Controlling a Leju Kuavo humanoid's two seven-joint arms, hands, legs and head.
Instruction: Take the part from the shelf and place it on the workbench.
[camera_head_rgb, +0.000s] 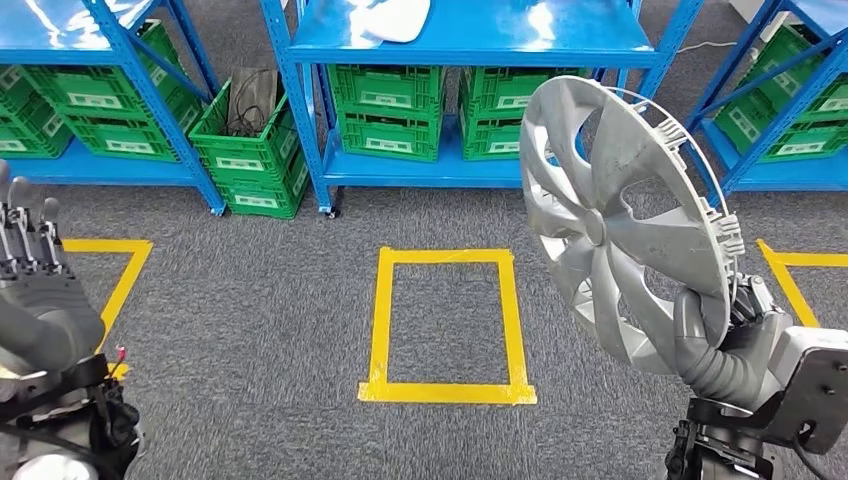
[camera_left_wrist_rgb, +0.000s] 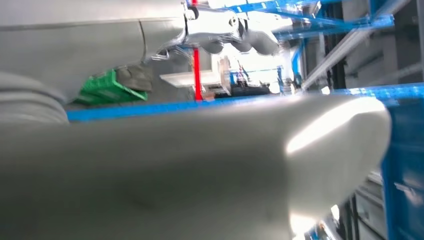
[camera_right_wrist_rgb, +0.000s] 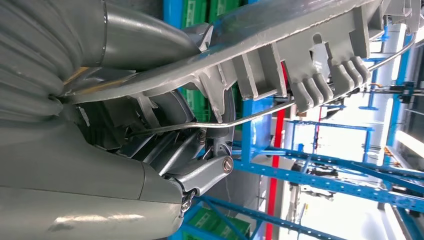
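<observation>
Grey carpet (camera_head_rgb: 250, 330) with a yellow tape box (camera_head_rgb: 446, 325) lies before blue shelves (camera_head_rgb: 470, 40) of green crates (camera_head_rgb: 385, 110); in the head view the right hand (camera_head_rgb: 735, 335) grips the hubcap (camera_head_rgb: 620, 220) by its lower rim, held upright well above the floor, while the left hand (camera_head_rgb: 30, 265) is raised with fingers apart and straight, holding nothing. The left wrist view is mostly blurred thumb (camera_left_wrist_rgb: 210, 165), with shelving behind. In the right wrist view the fingers (camera_right_wrist_rgb: 200, 150) clamp the hubcap's rim (camera_right_wrist_rgb: 280, 65) and wire ring, so I judge that walking could swing the wide disc, twisting it loose from this edge grip.
</observation>
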